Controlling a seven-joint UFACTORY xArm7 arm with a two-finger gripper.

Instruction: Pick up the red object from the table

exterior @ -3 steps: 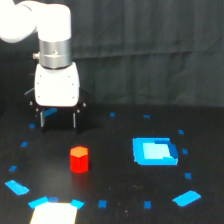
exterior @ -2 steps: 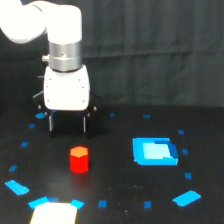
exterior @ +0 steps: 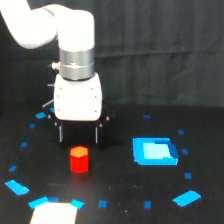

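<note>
The red object (exterior: 79, 159), a small block with an orange-tinted top, stands on the black table (exterior: 120, 190) left of centre. My gripper (exterior: 78, 134) hangs from the white arm just above and behind it, fingers pointing down and spread wider than the block. Nothing sits between the fingers (exterior: 61, 133). The block is untouched.
A large blue rectangle (exterior: 155, 152) lies to the exterior view's right of the block. Small blue tape marks (exterior: 187, 198) ring the area. A white patch (exterior: 54, 214) sits at the front left edge. A dark curtain hangs behind.
The arm has travelled toward the exterior view's right and forward, bringing the gripper from the back left to just above the red object. The block has not moved.
</note>
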